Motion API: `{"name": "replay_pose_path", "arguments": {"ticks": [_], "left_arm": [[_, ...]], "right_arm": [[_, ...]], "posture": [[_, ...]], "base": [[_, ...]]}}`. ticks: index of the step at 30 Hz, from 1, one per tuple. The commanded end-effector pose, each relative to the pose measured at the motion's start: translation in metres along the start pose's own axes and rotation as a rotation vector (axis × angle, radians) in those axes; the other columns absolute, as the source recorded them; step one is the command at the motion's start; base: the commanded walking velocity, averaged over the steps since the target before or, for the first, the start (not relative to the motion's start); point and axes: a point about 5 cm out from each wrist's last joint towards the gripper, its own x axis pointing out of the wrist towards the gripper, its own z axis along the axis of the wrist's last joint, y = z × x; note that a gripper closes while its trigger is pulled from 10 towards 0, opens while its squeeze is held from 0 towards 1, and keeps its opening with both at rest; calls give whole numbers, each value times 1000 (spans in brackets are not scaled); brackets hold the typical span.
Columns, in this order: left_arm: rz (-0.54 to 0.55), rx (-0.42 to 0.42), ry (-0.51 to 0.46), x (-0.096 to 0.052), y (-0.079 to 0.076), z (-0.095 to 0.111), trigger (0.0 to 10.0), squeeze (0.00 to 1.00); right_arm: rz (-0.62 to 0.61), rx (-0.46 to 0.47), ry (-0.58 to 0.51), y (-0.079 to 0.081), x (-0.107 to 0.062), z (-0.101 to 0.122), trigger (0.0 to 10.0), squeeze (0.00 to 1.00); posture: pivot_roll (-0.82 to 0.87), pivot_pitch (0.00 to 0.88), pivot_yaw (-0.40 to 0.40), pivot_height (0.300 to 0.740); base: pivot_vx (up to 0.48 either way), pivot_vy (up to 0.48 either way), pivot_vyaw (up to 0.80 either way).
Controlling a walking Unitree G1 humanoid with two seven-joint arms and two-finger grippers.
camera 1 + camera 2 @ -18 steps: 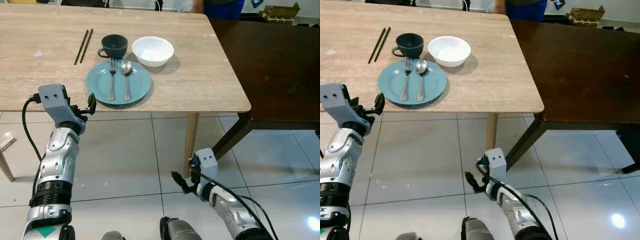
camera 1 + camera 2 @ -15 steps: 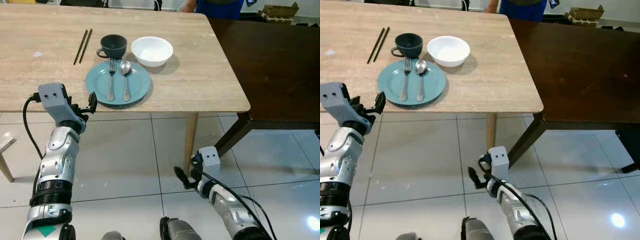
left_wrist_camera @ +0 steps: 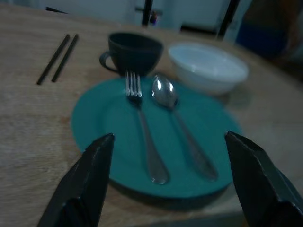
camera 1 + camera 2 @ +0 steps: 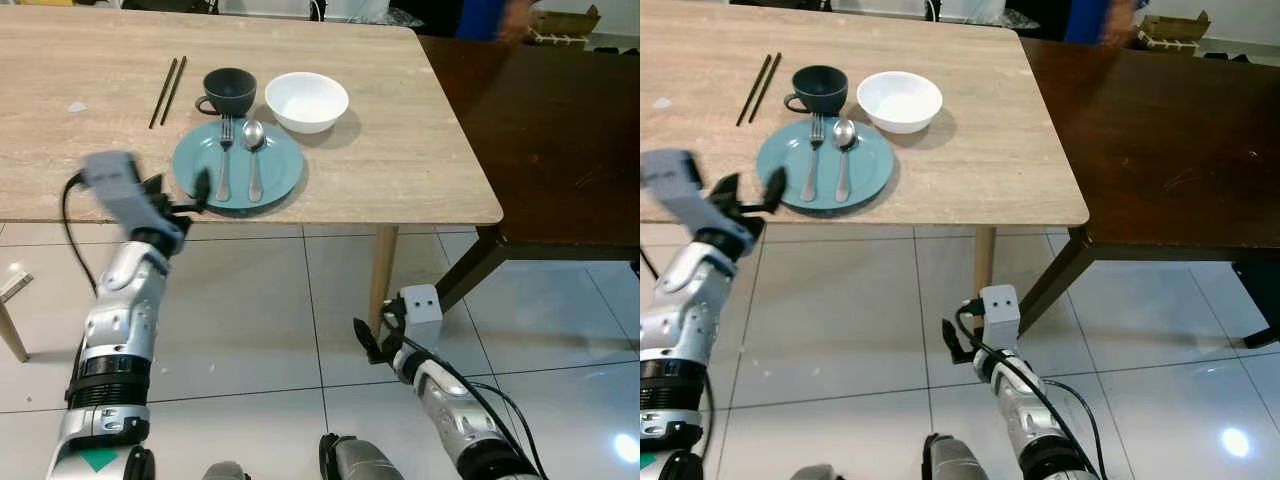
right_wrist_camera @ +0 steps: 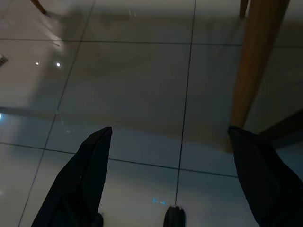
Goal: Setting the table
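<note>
Left gripper [image 3: 168,184] has swung up and in toward table edge since half a second ago — now just short of plate [image 4: 278,182], fingers spread wide, holding nothing; fork [image 4: 223,158] and spoon [image 4: 252,158] lie on plate; likely about to reach for cutlery; right gripper [image 5: 173,179] low over floor, fingers wide, empty.
</note>
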Motion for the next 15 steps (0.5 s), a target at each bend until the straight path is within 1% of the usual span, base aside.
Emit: {"name": "replay_pose_path", "arguments": {"ticks": [1,2,10,14,15], "left_arm": [[3,115,22,4,-4,-3,10000,0],[5,135,19,5,-5,-2,10000,0],[-13,123,29,8,-10,-3,10000,0],[6,99,30,11,-10,-3,10000,0],[15,72,20,12,-10,-2,10000,0]], "right_arm": [[-8,2,28,-1,-2,-8,10000,0],[-7,1,36,0,-2,-8,10000,0],[-3,-21,39,1,0,-8,10000,0],[-7,-39,54,-2,-1,-11,10000,0],[-9,-44,64,-3,-2,-13,10000,0]], "posture": [[85,80,-45,740],[84,80,-42,740],[77,79,-37,740],[76,80,-39,740],[76,81,-43,740]], "base": [[0,0,0],[0,0,0],[0,0,0],[0,0,0],[0,0,0]]}}
